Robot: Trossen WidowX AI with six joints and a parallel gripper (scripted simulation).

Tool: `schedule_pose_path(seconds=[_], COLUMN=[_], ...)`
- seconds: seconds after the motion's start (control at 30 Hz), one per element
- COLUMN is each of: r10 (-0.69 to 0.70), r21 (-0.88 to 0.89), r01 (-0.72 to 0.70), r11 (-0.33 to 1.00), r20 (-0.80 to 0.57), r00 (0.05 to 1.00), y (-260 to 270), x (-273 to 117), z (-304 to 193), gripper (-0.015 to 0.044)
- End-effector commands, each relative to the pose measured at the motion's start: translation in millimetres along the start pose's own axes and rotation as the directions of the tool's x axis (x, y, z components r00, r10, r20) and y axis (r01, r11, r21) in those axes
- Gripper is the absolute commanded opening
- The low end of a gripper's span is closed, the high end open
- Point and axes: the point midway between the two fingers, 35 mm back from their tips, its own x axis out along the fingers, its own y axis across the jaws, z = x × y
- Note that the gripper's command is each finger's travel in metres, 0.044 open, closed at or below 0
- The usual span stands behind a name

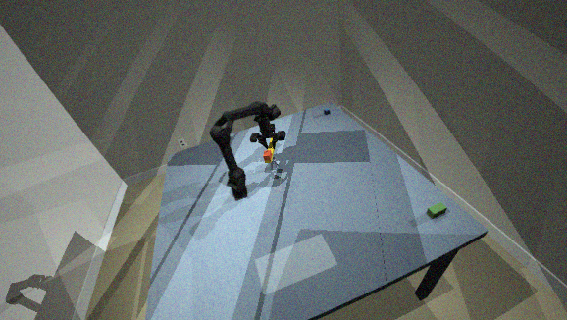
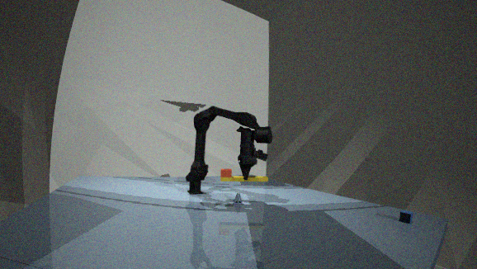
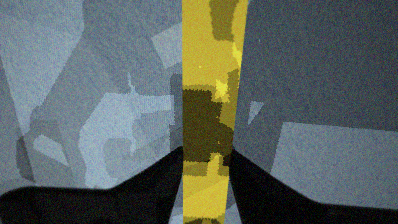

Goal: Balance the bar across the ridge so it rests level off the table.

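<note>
- Orange block [image 1: 267,156] [image 2: 226,173] rides left of the gripper [image 1: 270,147] [image 2: 246,178] [image 3: 207,150] in my exterior view.
- Ridge [image 1: 276,165] [image 2: 238,199] sits below, slightly left and cameraward.
- Gripper's clamped on the yellow bar [image 1: 271,154] [image 2: 259,179] [image 3: 207,45], extending both sides; I'd bring it cameraward, crosswise over the ridge.
</note>
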Motion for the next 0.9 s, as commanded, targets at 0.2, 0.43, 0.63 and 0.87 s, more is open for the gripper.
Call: schedule_pose_path(seconds=[0.2, 0.43, 0.63, 0.87], r10=[-0.001, -0.001, -0.001, -0.001], r21=[0.029, 0.033, 0.036, 0.040], r01=[0.001, 0.001, 0.001, 0.001], r11=[1.000, 0.999, 0.999, 0.999], r20=[0.003, 0.003, 0.003, 0.003], r00=[1.000, 1.000, 1.000, 1.000], y=[2, 1, 0, -1], x=[11, 23, 33, 43], z=[2, 2, 1, 1], gripper=[0.0000, 0.0000, 0.0000, 0.0000])
